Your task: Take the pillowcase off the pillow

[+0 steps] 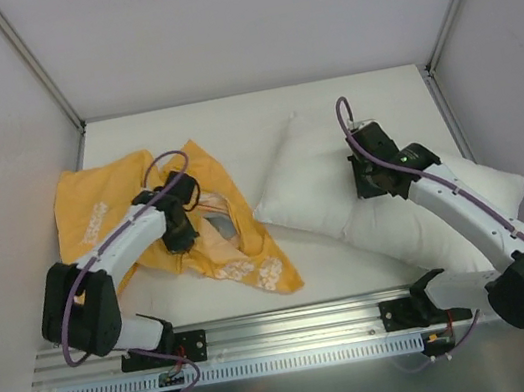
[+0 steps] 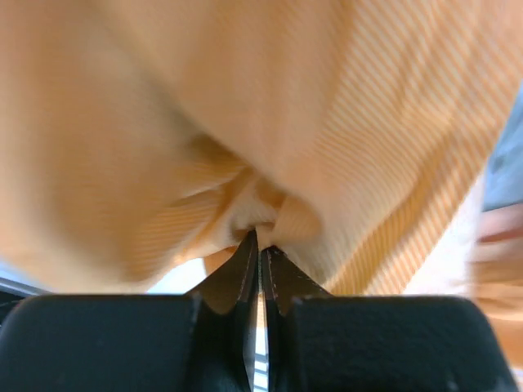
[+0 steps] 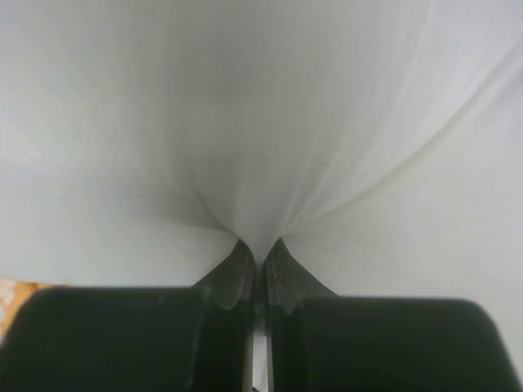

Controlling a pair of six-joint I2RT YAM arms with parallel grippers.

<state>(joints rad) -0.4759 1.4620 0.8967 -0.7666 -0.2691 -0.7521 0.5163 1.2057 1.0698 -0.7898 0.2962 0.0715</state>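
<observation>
The orange pillowcase (image 1: 102,209) lies crumpled and flat on the left of the table, small white logos showing along its near edge. My left gripper (image 1: 179,233) is down on its middle and shut on a pinched fold of the orange fabric (image 2: 270,214). Apart from it, the plump white pillow (image 1: 306,183) lies bare on the right, running diagonally toward the near right. Over the pillow's middle, my right gripper (image 1: 365,181) is shut on a tuck of its white cloth (image 3: 260,237). In both wrist views the jaws stand pressed together with cloth drawn into them.
White walls with metal corner posts (image 1: 31,64) close in the table on three sides. An aluminium rail (image 1: 296,332) with the arm bases runs along the near edge. The far strip of tabletop (image 1: 247,112) is white.
</observation>
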